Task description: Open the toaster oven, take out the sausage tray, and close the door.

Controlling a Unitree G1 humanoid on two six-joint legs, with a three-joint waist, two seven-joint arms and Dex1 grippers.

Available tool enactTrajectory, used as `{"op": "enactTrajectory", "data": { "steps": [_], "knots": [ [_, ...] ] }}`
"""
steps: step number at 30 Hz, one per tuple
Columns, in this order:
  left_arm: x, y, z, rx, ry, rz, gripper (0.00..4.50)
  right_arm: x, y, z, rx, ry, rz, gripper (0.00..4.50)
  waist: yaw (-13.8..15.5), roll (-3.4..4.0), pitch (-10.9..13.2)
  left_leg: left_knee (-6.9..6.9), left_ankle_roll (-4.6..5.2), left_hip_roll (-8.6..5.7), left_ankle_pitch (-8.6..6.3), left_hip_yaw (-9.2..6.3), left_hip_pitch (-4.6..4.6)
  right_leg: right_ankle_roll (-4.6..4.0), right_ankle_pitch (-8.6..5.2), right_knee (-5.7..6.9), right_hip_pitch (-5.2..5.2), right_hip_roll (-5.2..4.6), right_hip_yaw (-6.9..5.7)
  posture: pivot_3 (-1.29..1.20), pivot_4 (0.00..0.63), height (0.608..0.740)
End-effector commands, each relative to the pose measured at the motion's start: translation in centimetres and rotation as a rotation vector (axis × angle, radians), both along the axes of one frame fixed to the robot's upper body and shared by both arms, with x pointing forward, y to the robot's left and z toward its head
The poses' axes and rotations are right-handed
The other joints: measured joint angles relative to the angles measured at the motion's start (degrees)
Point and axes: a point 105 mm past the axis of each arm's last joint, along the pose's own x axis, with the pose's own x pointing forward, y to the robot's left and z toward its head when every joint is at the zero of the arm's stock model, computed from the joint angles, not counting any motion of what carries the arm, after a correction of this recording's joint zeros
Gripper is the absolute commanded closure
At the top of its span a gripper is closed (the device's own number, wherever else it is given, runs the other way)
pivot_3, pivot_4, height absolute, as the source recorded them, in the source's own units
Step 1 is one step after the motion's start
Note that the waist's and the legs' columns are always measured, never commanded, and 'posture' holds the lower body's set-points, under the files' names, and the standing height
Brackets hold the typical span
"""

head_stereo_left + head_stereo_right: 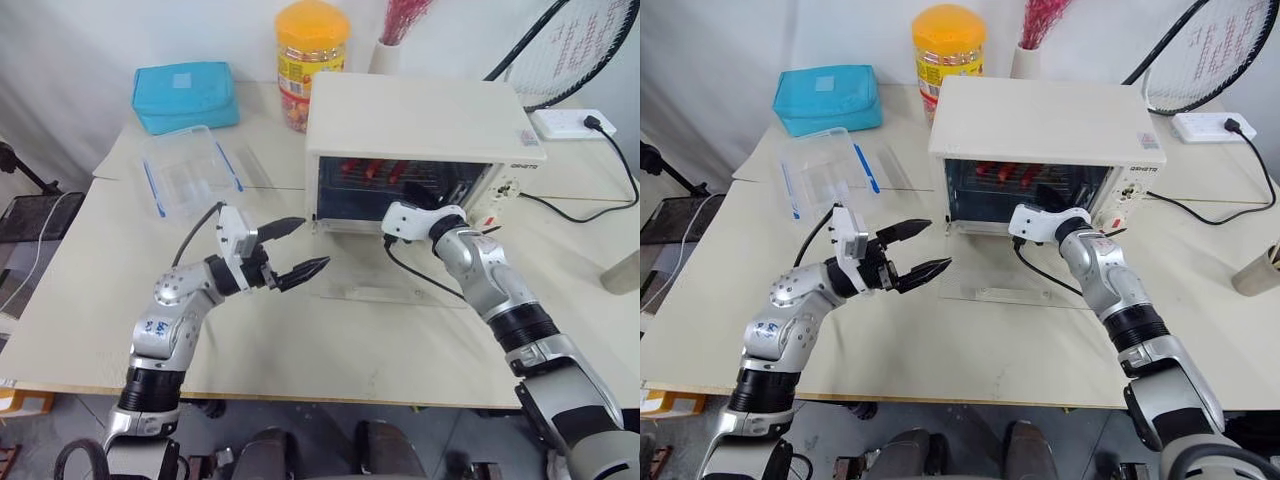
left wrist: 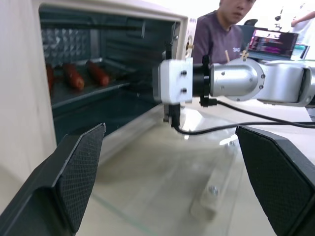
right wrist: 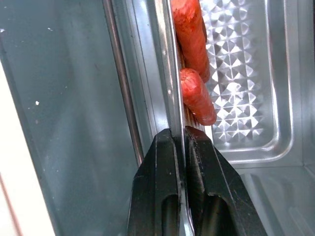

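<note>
The cream-white toaster oven [image 1: 420,115] stands at the back of the table with its glass door [image 1: 390,275] folded flat onto the tabletop, handle bar [image 2: 211,196] at the near edge. Inside it, the silver sausage tray [image 3: 173,73] holds reddish-brown sausages [image 3: 189,34]. My right gripper [image 3: 179,132] reaches into the oven's mouth and is shut on the tray's thin front rim. My left gripper [image 1: 315,243] hovers open and empty above the table, just left of the lowered door, pointing toward the oven.
A clear plastic box with blue clips [image 1: 190,170] and a blue pouch [image 1: 185,95] lie at the back left. A yellow jar [image 1: 312,60] and vase [image 1: 385,55] stand behind the oven. A power strip [image 1: 570,122] and racket [image 1: 580,50] are back right. A person [image 2: 221,34] sits beyond the table.
</note>
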Motion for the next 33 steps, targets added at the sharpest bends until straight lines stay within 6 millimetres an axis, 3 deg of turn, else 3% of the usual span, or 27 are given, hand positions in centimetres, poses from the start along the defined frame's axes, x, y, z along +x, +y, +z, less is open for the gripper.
{"op": "enactTrajectory", "data": {
  "steps": [1, 8, 16, 27, 33],
  "knots": [
    [1.0, -1.1, 1.1, -0.011, -0.052, -0.025, 0.00, -0.5, 0.2, 2.2, 0.045, -0.091, 0.026, 4.49, 0.1, 0.00, 0.0, 0.00, 0.00, 0.00, 0.00, 0.00, 0.00, 0.00, 0.00, 0.00, 0.00, 0.02, -0.01, 0.00, 0.150, 0.740],
    [3.4, -2.9, 2.6, -0.073, -0.093, -0.014, 0.00, -1.5, 1.3, 3.7, 0.032, -0.139, 0.106, 4.49, 0.0, -0.03, 0.0, -0.05, -0.01, 0.00, 0.01, -0.01, -0.12, 0.00, 0.00, -0.02, -0.13, 0.04, -0.07, 0.00, 0.150, 0.740],
    [5.0, -2.0, 2.8, -0.066, -0.099, 0.000, 0.00, -3.3, 1.7, 3.1, -0.002, -0.069, 0.167, 4.49, -0.2, -0.03, 0.0, -0.10, -0.02, 0.04, 0.01, 0.17, -0.27, 0.00, 0.00, 0.07, -0.47, 0.05, -0.08, 0.00, 0.150, 0.740],
    [6.0, -0.6, 2.1, -0.042, 0.010, 0.026, 0.00, -9.9, 1.3, 0.6, 0.012, 0.000, 0.160, 4.49, 0.2, -0.03, 0.0, 0.07, 0.00, 0.03, 0.04, 0.14, -0.77, 0.00, 0.00, 0.28, -0.93, 0.04, -0.23, 0.00, 0.150, 0.740],
    [5.1, -0.6, 2.3, -0.029, 0.022, -0.049, 0.00, -13.1, 1.3, -0.7, -0.006, 0.034, 0.167, 4.49, 0.3, -0.03, 0.0, 0.31, 0.00, 0.02, 0.10, 0.13, -0.78, 0.00, 0.00, 0.39, -0.88, 0.03, -0.21, 0.00, 0.150, 0.740]
  ]
}}
